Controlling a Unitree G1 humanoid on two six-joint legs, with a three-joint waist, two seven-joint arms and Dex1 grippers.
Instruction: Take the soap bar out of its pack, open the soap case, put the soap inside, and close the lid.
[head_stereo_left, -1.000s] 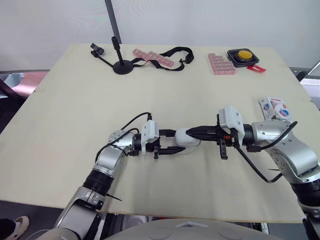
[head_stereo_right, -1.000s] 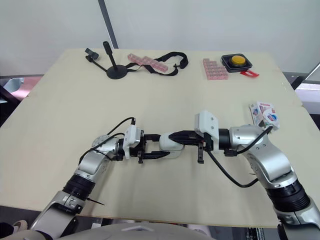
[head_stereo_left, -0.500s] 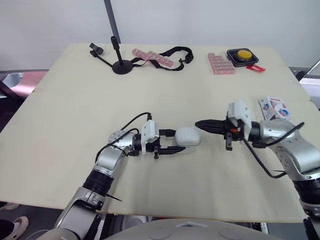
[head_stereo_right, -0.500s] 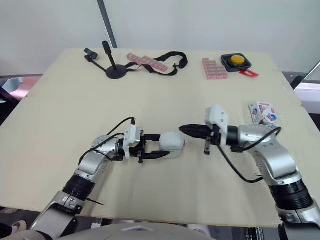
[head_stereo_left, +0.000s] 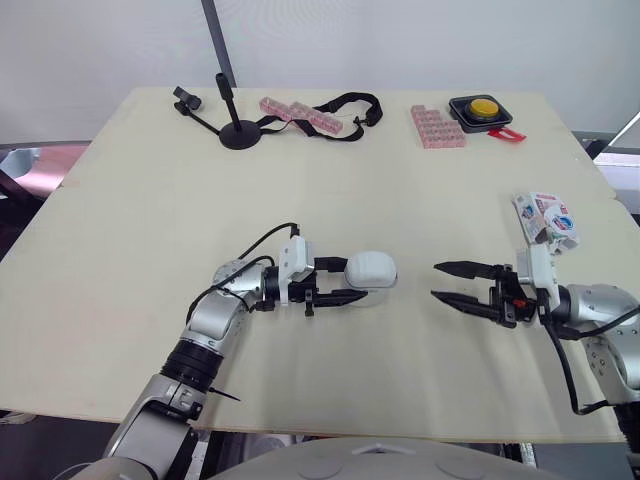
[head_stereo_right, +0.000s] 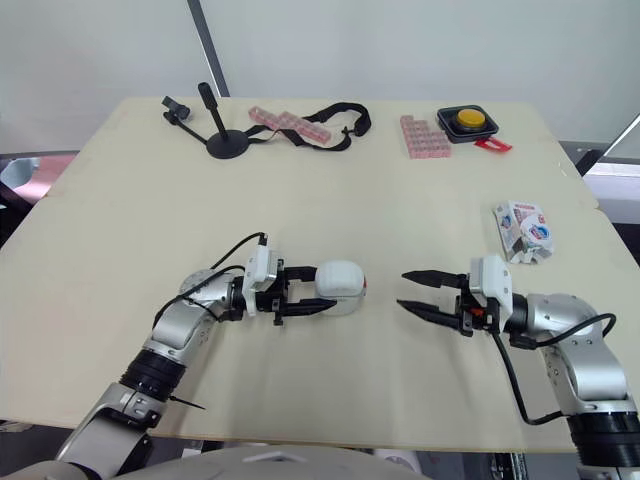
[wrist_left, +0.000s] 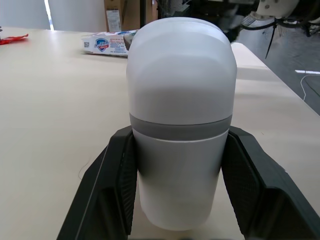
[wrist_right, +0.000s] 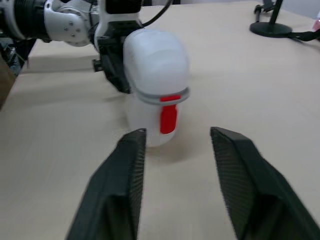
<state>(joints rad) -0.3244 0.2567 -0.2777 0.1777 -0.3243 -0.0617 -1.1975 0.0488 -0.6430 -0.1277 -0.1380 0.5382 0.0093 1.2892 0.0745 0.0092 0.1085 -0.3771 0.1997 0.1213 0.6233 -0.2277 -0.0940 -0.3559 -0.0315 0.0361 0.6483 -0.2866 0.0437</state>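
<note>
The white soap case (head_stereo_left: 368, 271) is held upright near the middle of the table (head_stereo_left: 140, 210), lid down along a grey seam. A red latch (wrist_right: 168, 118) on it faces my right gripper. My left gripper (head_stereo_left: 355, 282) is shut on the case, one black finger (wrist_left: 107, 185) on each side. My right gripper (head_stereo_left: 436, 280) hovers low over the table, a short way right of the case, open and with nothing between its fingers (wrist_right: 127, 170). The soap pack (head_stereo_left: 545, 218), white with a blue and red print, lies near the right edge, beyond my right arm.
At the far edge stand a black tripod stand (head_stereo_left: 238, 130), a black strap with pink boxes (head_stereo_left: 310, 115), a block of pink boxes (head_stereo_left: 436, 127) and a yellow button (head_stereo_left: 484, 110) on a black base. Bare tabletop lies between the case and my right gripper.
My right gripper, shut at the end of the case a second ago, has drawn back to the right and opened. The left gripper and the case stay in place.
</note>
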